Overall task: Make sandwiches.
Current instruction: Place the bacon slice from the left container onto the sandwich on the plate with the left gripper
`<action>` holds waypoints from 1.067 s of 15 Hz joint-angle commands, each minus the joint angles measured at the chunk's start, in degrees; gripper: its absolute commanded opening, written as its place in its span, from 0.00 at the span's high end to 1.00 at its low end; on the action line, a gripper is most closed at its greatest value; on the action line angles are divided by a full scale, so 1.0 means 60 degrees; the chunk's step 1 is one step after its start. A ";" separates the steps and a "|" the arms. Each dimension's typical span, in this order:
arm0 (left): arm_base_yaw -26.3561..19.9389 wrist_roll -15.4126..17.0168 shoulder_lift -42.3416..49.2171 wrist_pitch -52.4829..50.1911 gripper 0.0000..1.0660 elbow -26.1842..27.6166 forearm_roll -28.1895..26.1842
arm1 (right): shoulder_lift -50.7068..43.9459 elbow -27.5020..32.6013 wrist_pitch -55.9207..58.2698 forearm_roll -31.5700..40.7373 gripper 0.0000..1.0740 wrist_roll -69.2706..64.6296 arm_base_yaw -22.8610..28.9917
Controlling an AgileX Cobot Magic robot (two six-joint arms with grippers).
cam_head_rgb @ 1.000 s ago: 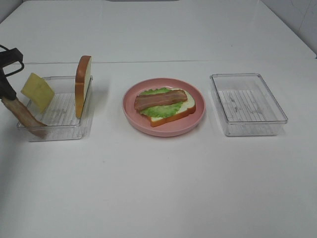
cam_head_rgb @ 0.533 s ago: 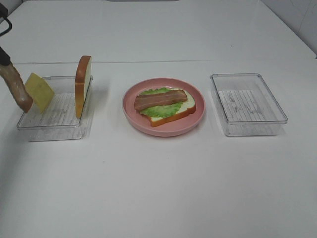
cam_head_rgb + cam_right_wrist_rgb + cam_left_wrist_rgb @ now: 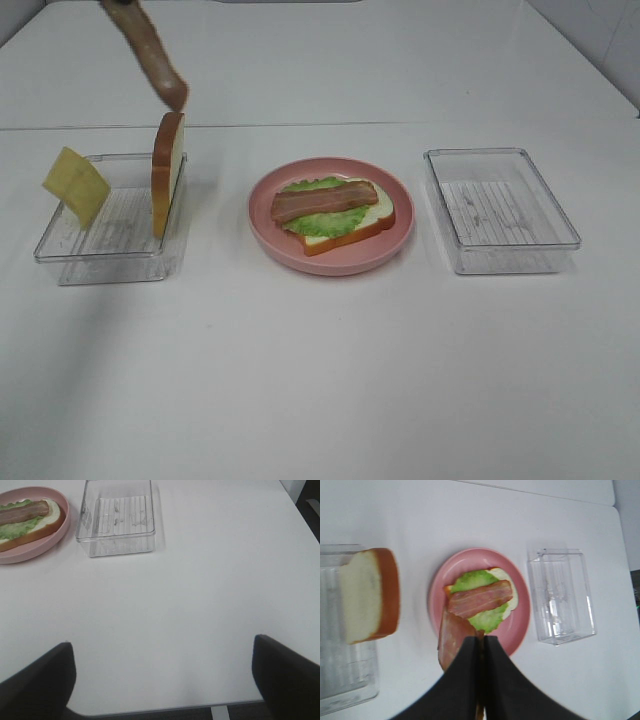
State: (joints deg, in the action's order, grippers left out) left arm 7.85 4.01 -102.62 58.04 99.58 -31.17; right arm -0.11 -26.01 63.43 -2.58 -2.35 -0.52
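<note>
On the pink plate (image 3: 262, 228) lies the open sandwich (image 3: 333, 212): one bread slice, a green lettuce leaf and one bacon strip on top. A second bacon strip (image 3: 151, 53) dangles high above the left tray (image 3: 110, 262). My left gripper (image 3: 482, 640) is shut on it, and the strip (image 3: 452, 644) hangs across the near part of the plate in the left wrist view. In the high view this gripper is past the top edge. A bread slice (image 3: 167, 172) stands upright in the left tray, next to a yellow cheese square (image 3: 76, 184). My right gripper (image 3: 165, 680) is open over bare table.
An empty clear tray (image 3: 500, 210) stands to the right of the plate, and the right wrist view shows this tray (image 3: 117, 517) too. The table's near edge shows at the bottom of the right wrist view.
The held bacon strip has risen out of the left tray and moved up and to the right, to above the upright bread slice. The right arm has not moved.
</note>
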 commanded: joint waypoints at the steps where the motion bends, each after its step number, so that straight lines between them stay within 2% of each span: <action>1: 0.1356 0.0640 -0.1308 -0.0430 1.00 0.1394 -0.0372 | -0.0325 0.0038 -0.0086 0.0038 0.15 0.0067 -0.0057; 5: 0.2683 0.0745 -0.3151 -0.1490 1.00 0.2683 -0.1089 | -0.0325 0.0038 -0.0086 0.0038 0.15 0.0067 -0.0057; 6: 0.2798 0.0745 -0.3380 -0.1614 1.00 0.2798 -0.1222 | -0.0325 0.0038 -0.0086 0.0038 0.15 0.0067 -0.0057; 8: 0.3209 0.0745 -0.4316 -0.2588 1.00 0.3132 -0.2149 | -0.0325 0.0038 -0.0086 0.0038 0.15 0.0067 -0.0057; 11: 0.3390 0.0735 -0.4956 -0.3409 1.00 0.3209 -0.2712 | -0.0325 0.0038 -0.0086 0.0038 0.15 0.0067 -0.0057; 12: 0.3419 0.0697 -0.5281 -0.3581 1.00 0.3209 -0.3189 | -0.0325 0.0038 -0.0086 0.0038 0.15 0.0067 -0.0057; 16: 0.3419 0.0659 -0.5701 -0.3676 1.00 0.3218 -0.3581 | -0.0325 0.0038 -0.0086 0.0038 0.15 0.0067 -0.0057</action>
State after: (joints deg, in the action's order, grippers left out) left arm 28.02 8.08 -136.82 36.96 118.37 -51.51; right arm -0.11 -26.01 63.43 -2.58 -2.35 -0.52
